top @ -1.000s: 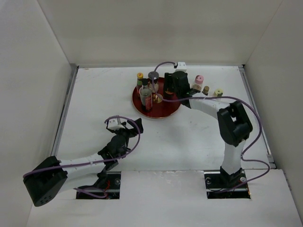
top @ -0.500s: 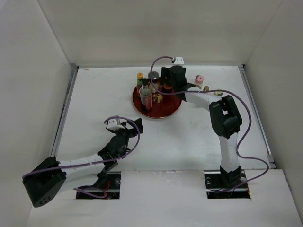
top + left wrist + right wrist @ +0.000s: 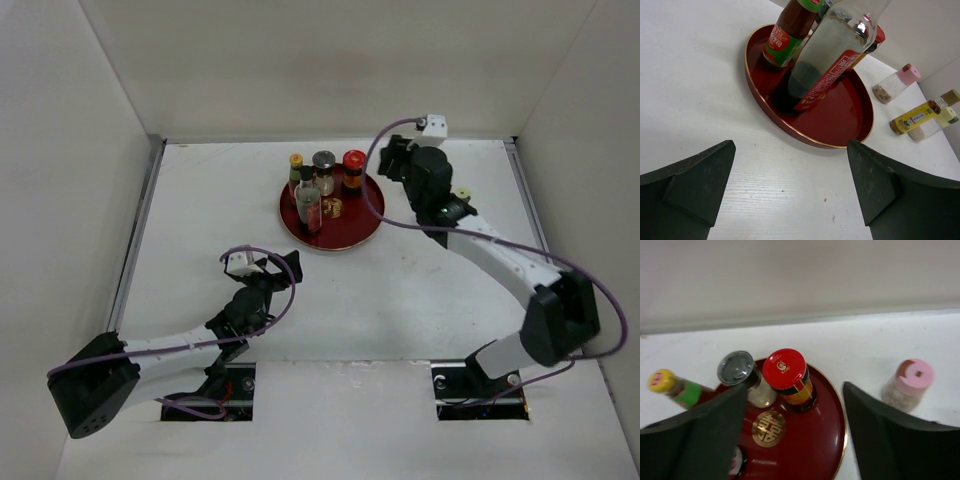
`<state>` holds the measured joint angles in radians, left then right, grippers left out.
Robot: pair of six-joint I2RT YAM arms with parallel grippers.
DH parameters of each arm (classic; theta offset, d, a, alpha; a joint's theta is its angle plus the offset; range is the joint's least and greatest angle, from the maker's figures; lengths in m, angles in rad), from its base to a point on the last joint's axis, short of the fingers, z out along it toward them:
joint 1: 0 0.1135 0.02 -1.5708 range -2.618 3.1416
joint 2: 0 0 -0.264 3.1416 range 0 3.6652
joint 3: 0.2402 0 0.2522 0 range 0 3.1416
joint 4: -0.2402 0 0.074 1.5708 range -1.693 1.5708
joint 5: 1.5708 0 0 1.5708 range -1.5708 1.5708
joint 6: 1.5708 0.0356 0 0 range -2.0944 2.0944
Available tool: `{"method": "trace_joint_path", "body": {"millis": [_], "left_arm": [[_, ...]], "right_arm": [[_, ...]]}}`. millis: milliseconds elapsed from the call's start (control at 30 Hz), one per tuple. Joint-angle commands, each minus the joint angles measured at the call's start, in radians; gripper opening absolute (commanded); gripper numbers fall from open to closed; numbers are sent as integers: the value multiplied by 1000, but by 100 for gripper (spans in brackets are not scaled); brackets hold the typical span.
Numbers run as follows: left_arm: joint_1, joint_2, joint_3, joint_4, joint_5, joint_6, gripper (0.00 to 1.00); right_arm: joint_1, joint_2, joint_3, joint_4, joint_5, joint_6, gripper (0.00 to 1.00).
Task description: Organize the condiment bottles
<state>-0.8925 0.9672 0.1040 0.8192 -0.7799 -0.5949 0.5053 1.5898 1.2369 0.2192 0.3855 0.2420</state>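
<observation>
A round red lacquer plate (image 3: 345, 232) holds the bottles with orange-yellow cap (image 3: 296, 160), grey cap (image 3: 323, 160), red cap (image 3: 354, 160) and black cap (image 3: 308, 192). My right gripper (image 3: 393, 158) is open and empty, raised just right of the red-capped jar (image 3: 786, 372). A pink-capped shaker (image 3: 907, 382) stands on the table right of the plate (image 3: 827, 435). A pale-yellow-capped bottle (image 3: 461, 196) shows beside my right arm. My left gripper (image 3: 280, 265) is open and empty, low over the table in front of the plate (image 3: 840, 112).
In the left wrist view, a yellow bottle (image 3: 915, 118) and a pale shaker (image 3: 936, 121) lie right of the pink-capped shaker (image 3: 897, 85). White walls close the table at the back and sides. My right arm spans the table's right half.
My right gripper has let go of the red-capped jar on the plate and drawn back up and to the right; its arm swung right. The left arm has not moved.
</observation>
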Motion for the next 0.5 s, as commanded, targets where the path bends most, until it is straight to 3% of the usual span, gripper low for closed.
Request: {"method": "trace_joint_path", "body": {"millis": [0, 33, 67, 133, 167, 233, 300, 367, 467], "left_arm": [[-7, 1, 3, 35, 10, -6, 97], [-7, 4, 5, 37, 11, -8, 97], [-7, 8, 5, 40, 16, -9, 97], [-12, 27, 13, 46, 25, -11, 97], [-13, 40, 19, 46, 28, -11, 97], [-13, 53, 26, 35, 39, -11, 97], [-13, 50, 29, 34, 45, -11, 97], [-13, 47, 30, 32, 47, -9, 97], [-12, 31, 22, 32, 47, -9, 97]], "right_arm": [[-36, -173, -138, 23, 81, 11, 60], [-55, -210, -175, 2, 93, 16, 46], [-78, -244, -203, -33, 102, 19, 39], [-113, -293, -241, -105, 139, 23, 39], [-127, -306, -255, -125, 165, 17, 45], [-155, -310, -270, -152, 188, 8, 71], [-185, -294, -266, -176, 167, -13, 87], [-214, -263, -237, -217, 115, -17, 91], [-239, -209, -197, -231, 50, -23, 90]]}}
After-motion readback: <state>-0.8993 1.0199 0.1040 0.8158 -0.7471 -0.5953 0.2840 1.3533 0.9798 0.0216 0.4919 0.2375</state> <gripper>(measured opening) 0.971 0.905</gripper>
